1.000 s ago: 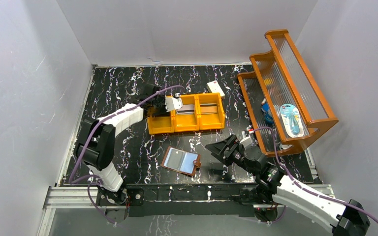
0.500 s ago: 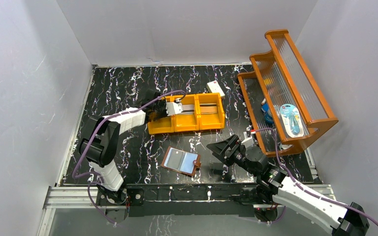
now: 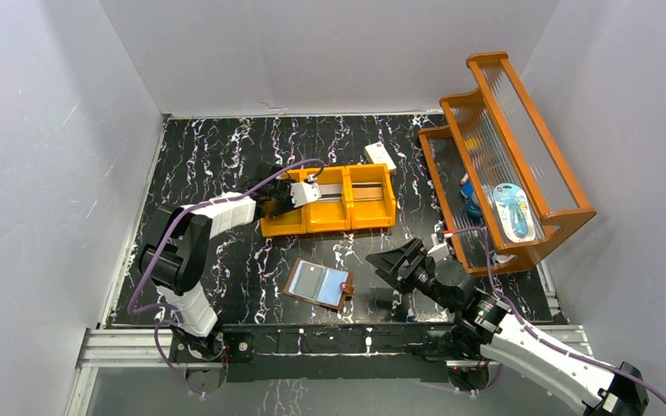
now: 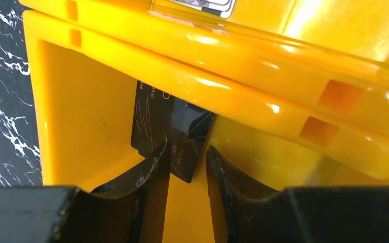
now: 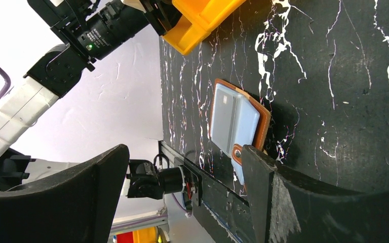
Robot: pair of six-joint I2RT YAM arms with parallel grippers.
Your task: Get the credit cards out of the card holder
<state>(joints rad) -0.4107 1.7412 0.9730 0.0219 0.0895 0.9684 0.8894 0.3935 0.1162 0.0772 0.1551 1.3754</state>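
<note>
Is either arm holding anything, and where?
Seemingly nothing. The card's corner sits between the left tool's parted fingers, gap on one side; the right tool is empty.

Thin black rect. card [image 4: 157, 121], scratched: in compartment of orange-yellow plastic tray [image 4: 81, 101], against its divider. Black left gripper [image 4: 186, 148]: jaws parted, card's lower corner btwn them.

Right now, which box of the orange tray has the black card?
The tray's leftmost compartment, the only one the left gripper reaches into; the black card sits there.
</note>
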